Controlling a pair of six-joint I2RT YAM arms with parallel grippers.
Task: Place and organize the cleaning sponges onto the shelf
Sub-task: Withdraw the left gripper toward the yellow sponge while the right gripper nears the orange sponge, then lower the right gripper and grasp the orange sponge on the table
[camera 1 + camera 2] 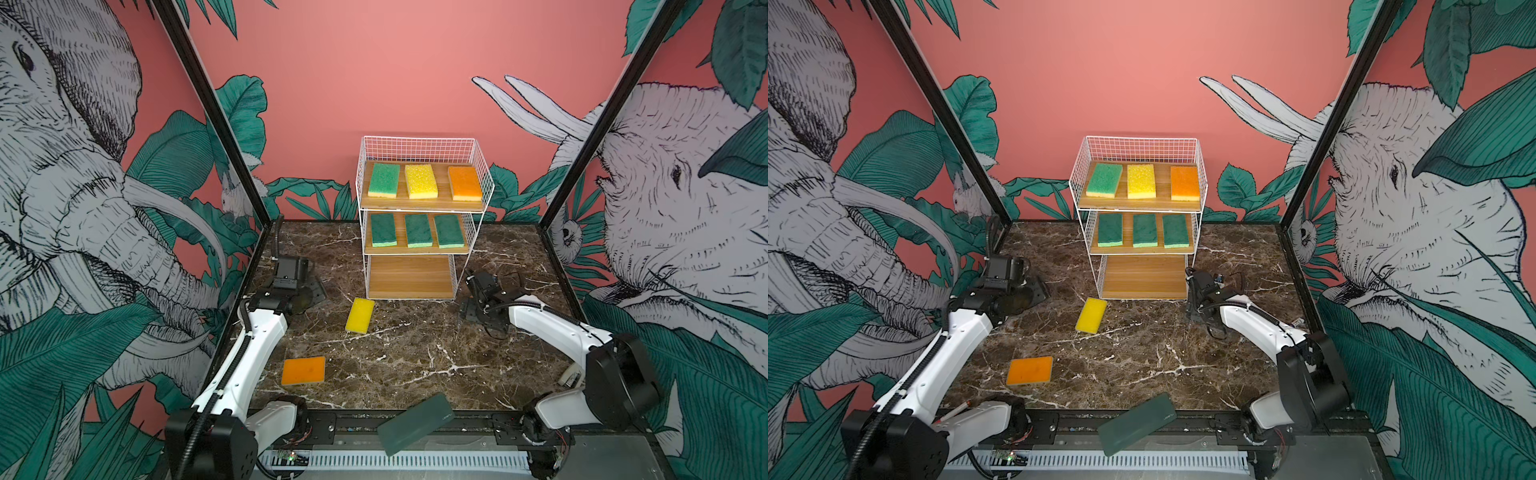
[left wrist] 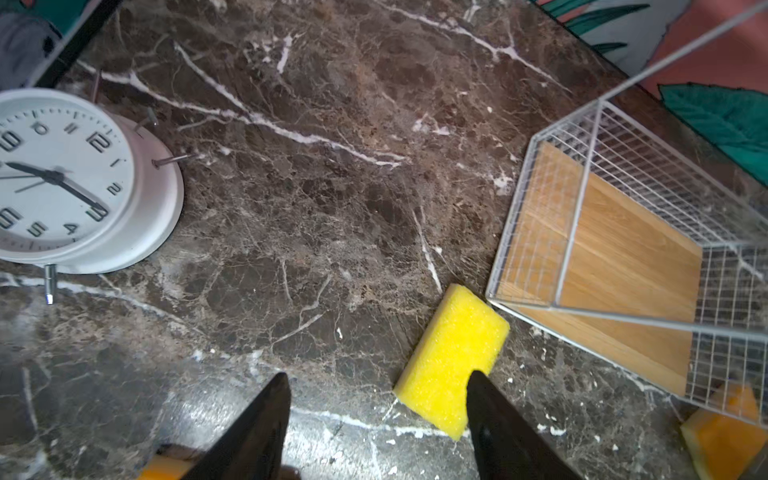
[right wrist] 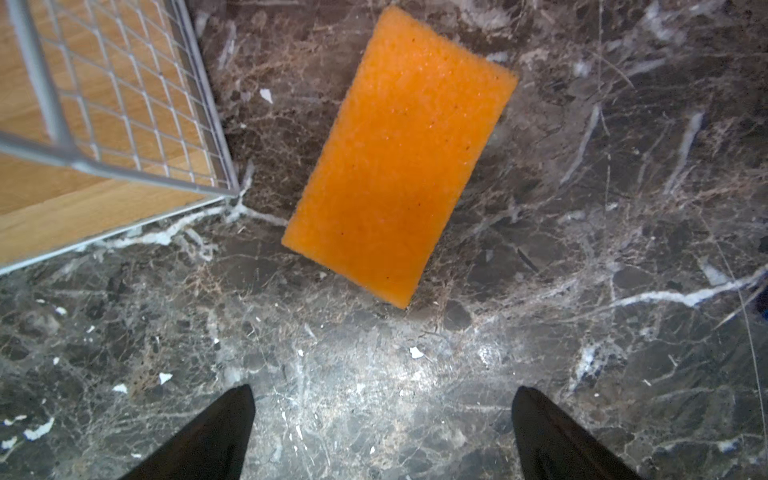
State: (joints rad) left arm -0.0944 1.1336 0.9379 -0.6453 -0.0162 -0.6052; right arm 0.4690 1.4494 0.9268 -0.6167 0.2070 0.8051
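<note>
The shelf (image 1: 415,249) (image 1: 1142,232) carries a green, a yellow and an orange sponge on its top board and three dark green ones on the middle board. Its lowest board (image 2: 615,266) is bare. A yellow sponge (image 1: 360,315) (image 2: 449,357) lies on the table in front of the shelf's left corner. My left gripper (image 2: 378,378) (image 1: 311,293) hovers open beside it, one fingertip (image 2: 486,399) overlapping its edge. An orange sponge (image 1: 303,370) lies nearer the front left. Another orange sponge (image 3: 399,158) lies by the shelf's right corner, ahead of my open, empty right gripper (image 3: 382,395) (image 1: 471,309).
A white alarm clock (image 2: 75,183) lies on the marble table (image 1: 415,353), left of my left gripper and hidden under that arm in both top views. A dark green translucent slab (image 1: 415,424) rests over the table's front edge. Black frame posts stand at both sides.
</note>
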